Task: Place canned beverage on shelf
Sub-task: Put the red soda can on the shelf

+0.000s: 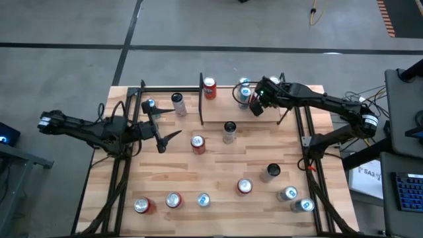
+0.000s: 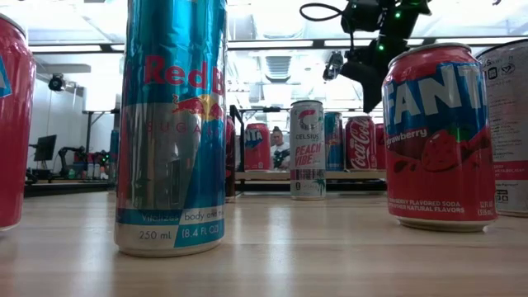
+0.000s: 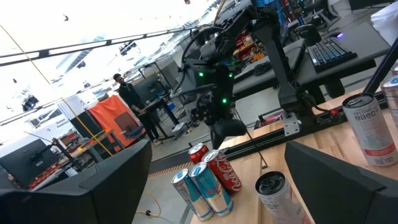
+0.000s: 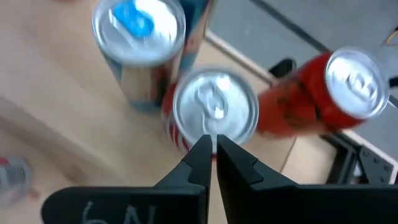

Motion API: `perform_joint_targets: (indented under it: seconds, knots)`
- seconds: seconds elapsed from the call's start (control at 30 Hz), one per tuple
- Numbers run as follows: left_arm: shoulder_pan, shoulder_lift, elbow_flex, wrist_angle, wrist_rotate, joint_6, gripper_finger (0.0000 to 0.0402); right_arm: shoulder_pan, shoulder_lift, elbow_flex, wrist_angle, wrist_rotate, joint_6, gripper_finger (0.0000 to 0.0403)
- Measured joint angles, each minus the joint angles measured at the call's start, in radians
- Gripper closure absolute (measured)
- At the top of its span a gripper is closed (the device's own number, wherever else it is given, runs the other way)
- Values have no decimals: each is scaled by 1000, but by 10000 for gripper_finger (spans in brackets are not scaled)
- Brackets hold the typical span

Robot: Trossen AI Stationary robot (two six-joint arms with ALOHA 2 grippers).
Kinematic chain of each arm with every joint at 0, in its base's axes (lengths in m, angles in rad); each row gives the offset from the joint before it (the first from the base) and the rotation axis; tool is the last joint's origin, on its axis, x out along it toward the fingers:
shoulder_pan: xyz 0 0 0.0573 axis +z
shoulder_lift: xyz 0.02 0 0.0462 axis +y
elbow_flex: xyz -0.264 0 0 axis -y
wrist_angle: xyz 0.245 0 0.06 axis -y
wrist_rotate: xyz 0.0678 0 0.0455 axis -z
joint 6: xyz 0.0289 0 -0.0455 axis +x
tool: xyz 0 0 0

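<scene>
The shelf (image 1: 201,99), a light-wood board with black rails, stands at the table's far edge and carries several upright cans. My right gripper (image 4: 211,144) is shut and slants down just over a red can's silver top (image 4: 214,109) at the shelf's right end. A blue can (image 4: 138,25) and another red can (image 4: 354,84) stand beside that one. In the left wrist view no clear gap shows between this gripper (image 3: 227,130) and the cans below it. My left gripper (image 1: 162,127) hangs open over the table's left part with nothing between its fingers.
Several loose cans stand on the table: a red one (image 1: 197,142) and a dark-topped one (image 1: 229,129) mid-table, more along the near edge (image 1: 173,199) and at the near right (image 1: 287,193). A tall Red Bull can (image 2: 171,124) and a Fanta can (image 2: 437,136) stand closest in the low view.
</scene>
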Motion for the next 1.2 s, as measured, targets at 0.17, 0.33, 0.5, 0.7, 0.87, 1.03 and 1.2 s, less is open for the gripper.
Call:
perform_joint_targets:
  seconds: [0.17, 0.33, 0.5, 0.7, 0.87, 1.03, 1.2]
  knots:
    - [0, 0, 0, 0, 0, 0, 49, 0, 0, -4, 108, 40, -13, 390]
    - [0, 0, 0, 0, 0, 0, 49, 0, 3, -27, 134, 56, -19, 390]
    - [0, 0, 0, 0, 0, 0, 49, 0, 3, -79, 136, 59, -1, 390]
    - [0, 0, 0, 0, 0, 0, 49, 0, -1, -97, 139, 8, 8, 390]
    - [0, 0, 0, 0, 0, 0, 49, 0, -4, -92, 129, -25, 9, 390]
    - [0, 0, 0, 0, 0, 0, 49, 1, -3, -62, 79, -63, 24, 390]
    - [0, 0, 0, 0, 0, 0, 49, 5, -1, -25, -11, -73, 49, 390]
